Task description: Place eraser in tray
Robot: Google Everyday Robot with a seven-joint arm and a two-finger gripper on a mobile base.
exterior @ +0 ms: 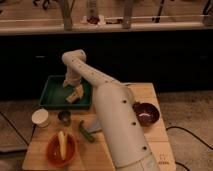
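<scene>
Over the tray (52,94), at the wooden table's (150,96) 10 o'clock corner, the gripper (71,83) is seen hanging low. The eraser (75,94) is spotted just beside it toward 5 o'clock, inside the rim and right of the tray's middle. Its long axis looks to run roughly 1 to 7 o'clock, though that is judged loosely. Whether the eraser is gripped or lying free cannot be told. One arm only, so no nearer side is to be weighed.

Counted leftward to rightward:
- one white cup (40,117)
- one tray
- one orange bowl (52,153) with one banana-like piece (62,142)
- one small metal cup (63,117)
- one eraser
- one green vegetable (86,132)
- one dark bowl (145,113)
</scene>
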